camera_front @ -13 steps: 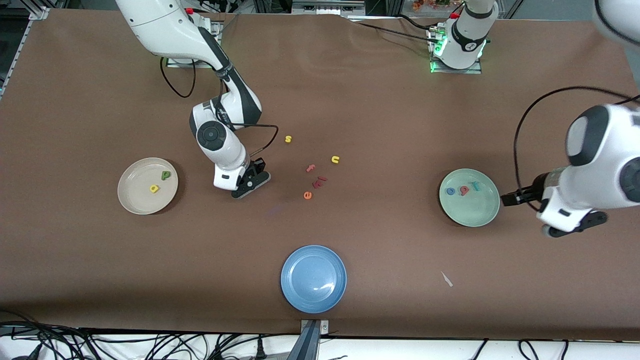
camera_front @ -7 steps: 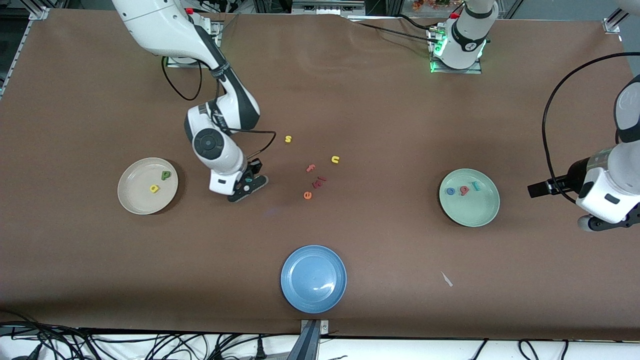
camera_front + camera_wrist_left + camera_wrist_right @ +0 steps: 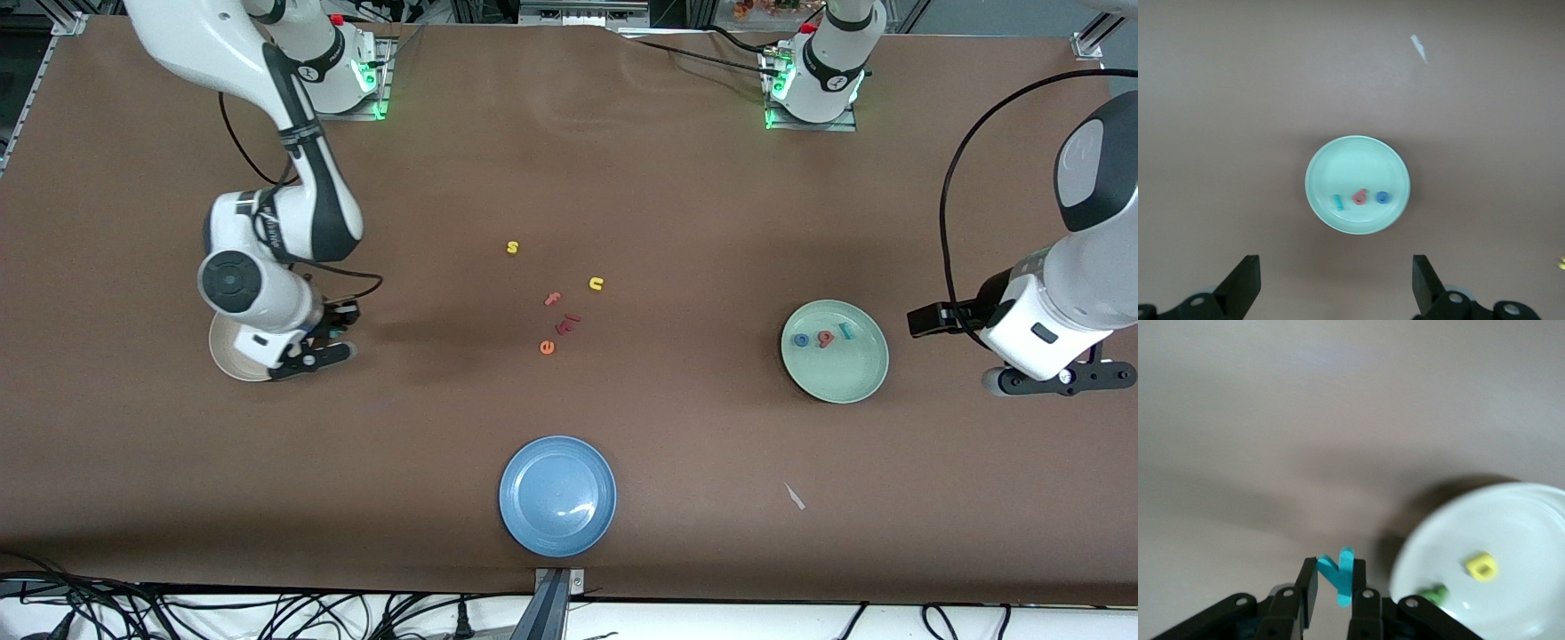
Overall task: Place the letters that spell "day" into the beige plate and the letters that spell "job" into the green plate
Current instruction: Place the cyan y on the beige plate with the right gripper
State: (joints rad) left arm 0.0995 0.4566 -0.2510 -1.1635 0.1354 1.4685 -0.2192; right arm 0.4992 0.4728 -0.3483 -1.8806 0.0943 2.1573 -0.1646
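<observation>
In the right wrist view my right gripper (image 3: 1335,579) is shut on the teal "y" (image 3: 1345,577), right beside the rim of the beige plate (image 3: 1511,520). On that plate lie the yellow "a" (image 3: 1481,567) and the dark green "d" (image 3: 1435,595). From the front, the right gripper (image 3: 313,349) hangs over the edge of the beige plate (image 3: 227,360), which the arm mostly hides. The green plate (image 3: 845,382) holds the blue "o" (image 3: 802,340), red "b" (image 3: 826,338) and teal "j" (image 3: 846,331). My left gripper (image 3: 1058,380) is open, beside the green plate (image 3: 1357,150) toward the left arm's end.
A blue plate (image 3: 557,496) sits near the table's front edge. Loose letters lie mid-table: yellow "s" (image 3: 512,247), yellow "u" (image 3: 596,284), salmon "f" (image 3: 552,300), orange "e" (image 3: 547,347) and a red piece (image 3: 569,323). A white scrap (image 3: 794,496) lies nearer the front camera than the green plate.
My right arm has carried the teal "y" from the middle of the table over to the beige plate's edge. The left arm has shifted slightly beside the green plate.
</observation>
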